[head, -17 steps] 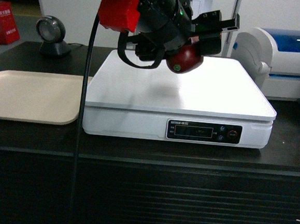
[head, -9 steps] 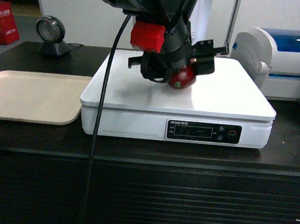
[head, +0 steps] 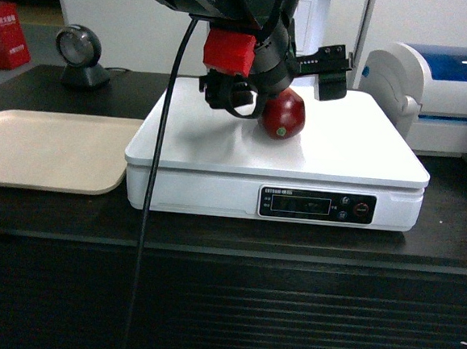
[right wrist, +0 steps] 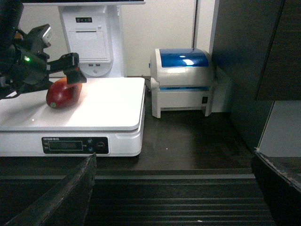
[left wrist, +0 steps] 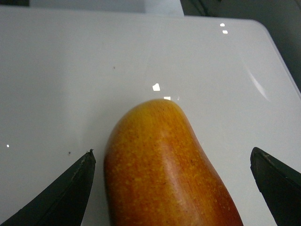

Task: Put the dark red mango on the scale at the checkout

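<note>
The dark red mango (head: 282, 116) lies on the white top plate of the scale (head: 357, 144), behind the middle. My left gripper (head: 276, 93) hovers just over it, open, one finger on each side. In the left wrist view the mango's yellow-orange end (left wrist: 164, 160) sits between the two dark fingertips (left wrist: 75, 188) with a gap on both sides. From the right wrist view the mango (right wrist: 63, 92) rests on the scale (right wrist: 108, 108) under the left arm. My right gripper (right wrist: 171, 188) is open and empty, in front of the checkout counter (right wrist: 188, 141).
A flat beige tray (head: 49, 148) lies left of the scale on the counter (head: 223, 303). A white-and-blue printer (head: 443, 86) stands to the right. A round barcode scanner (head: 79, 53) and a red box (head: 6, 35) sit at the back left. The left arm's black cable (head: 143, 240) hangs in front.
The left arm came down with the mango from above the scale to its plate. Its jaws then spread apart, and the mango now lies free on the plate.
</note>
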You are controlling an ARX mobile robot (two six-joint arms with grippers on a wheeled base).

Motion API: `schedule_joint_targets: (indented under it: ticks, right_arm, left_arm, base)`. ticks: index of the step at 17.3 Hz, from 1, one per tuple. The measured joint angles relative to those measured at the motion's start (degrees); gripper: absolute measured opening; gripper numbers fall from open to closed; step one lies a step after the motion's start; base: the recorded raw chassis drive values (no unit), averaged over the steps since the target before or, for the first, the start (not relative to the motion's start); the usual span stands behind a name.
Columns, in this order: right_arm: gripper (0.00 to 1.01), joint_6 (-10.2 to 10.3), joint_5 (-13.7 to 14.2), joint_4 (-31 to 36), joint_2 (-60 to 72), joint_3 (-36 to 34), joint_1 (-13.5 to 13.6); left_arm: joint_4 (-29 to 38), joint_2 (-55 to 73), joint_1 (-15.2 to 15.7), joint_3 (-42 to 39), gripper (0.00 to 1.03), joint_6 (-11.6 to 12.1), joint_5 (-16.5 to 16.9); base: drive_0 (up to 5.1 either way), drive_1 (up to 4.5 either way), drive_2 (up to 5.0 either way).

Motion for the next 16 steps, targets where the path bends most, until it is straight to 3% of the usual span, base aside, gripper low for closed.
schedule_joint_targets:
  ticks: [2,3,4,5,6,8,11,14,16]
  right_arm:
    - [0.98,0.0,0.0,0.0,0.0,0.0,0.0]
    - [0.98,0.0,0.0,0.0,0.0,0.0,0.0]
    - [0.98,0.0,0.0,0.0,0.0,0.0,0.0]
    - [0.98,0.0,0.0,0.0,0.0,0.0,0.0]
    - [0.98,0.0,0.0,0.0,0.0,0.0,0.0]
    - [0.98,0.0,0.0,0.0,0.0,0.0,0.0]
    - [0.98,0.0,0.0,0.0,0.0,0.0,0.0]
    - [0.98,0.0,0.0,0.0,0.0,0.0,0.0]
    - [0.98,0.0,0.0,0.02,0.0,0.0,0.0]
  left_arm:
    - [8.63,-3.54,-0.15,-5.03,0.98,4.04,-0.85]
    - [16.2,-6.4,-0.17,-8.7,0.98,6.69,0.42]
    - [24.11,-9.86,-0.15,-12.72,0.98,9.97,2.47]
    - [32.2,-14.4,0.07,-17.57,0.98,12.2,6.62]
    - [38.69,-18.27,0.44,-22.12,0.98,13.9,9.92]
    - [47.76,-25.75,1.79,-31.65,0.98,16.85,13.22]
    - [52.24,-33.88,5.97,-41.38,0.98,17.38,14.4]
    - [52.7,-36.33,7.06,-42.34,0.98,16.13,13.75]
    - [43.54,-39.34,6.43,-42.84,0.89,17.27,4.22]
  base:
    - [0.0,0.0,0.0]
    - [0.0,0.0,0.0]
    - [0.0,0.0,0.0]
    - [0.0,0.0,0.0]
    - [0.0,0.0,0.0]
    - [0.0,0.0,0.0]
    - [0.0,0.0,0.0]
    - [0.0,0.0,0.0]
    - [0.0,0.0,0.0]
